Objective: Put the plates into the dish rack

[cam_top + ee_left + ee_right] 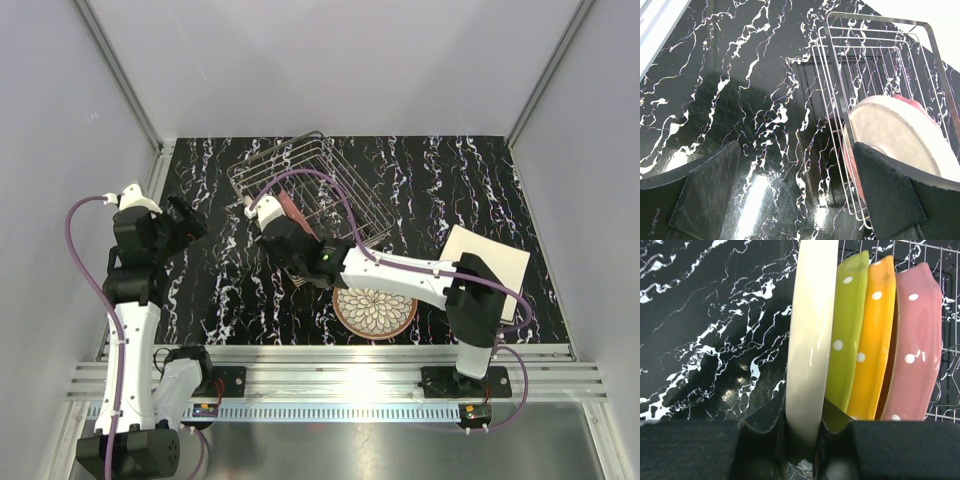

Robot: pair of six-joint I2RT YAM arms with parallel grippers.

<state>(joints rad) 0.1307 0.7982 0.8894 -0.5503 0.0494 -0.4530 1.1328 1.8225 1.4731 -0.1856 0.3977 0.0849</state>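
The right gripper (801,437) is closed on the rim of a cream plate (807,330). It holds the plate on edge at the left end of the dish rack (300,170), just beside the lime-green plate (850,325). Next in the row stand the orange plate (876,340) and the pink plate (915,340).

The cream plate looks like glazed ceramic, so I judge it stiff, rather heavy, slippery and easy to chip on the wires. A firm hold across the rim seems the right one.

The left gripper (796,165) is wide open and empty, well apart to the left of the rack.

Only the right wrist view shows the grip and the three dotted plates. Only the top view shows the petal-patterned plate (375,312) lying in front of the rack, and the white squarish plate (495,262) to the right of the rack.
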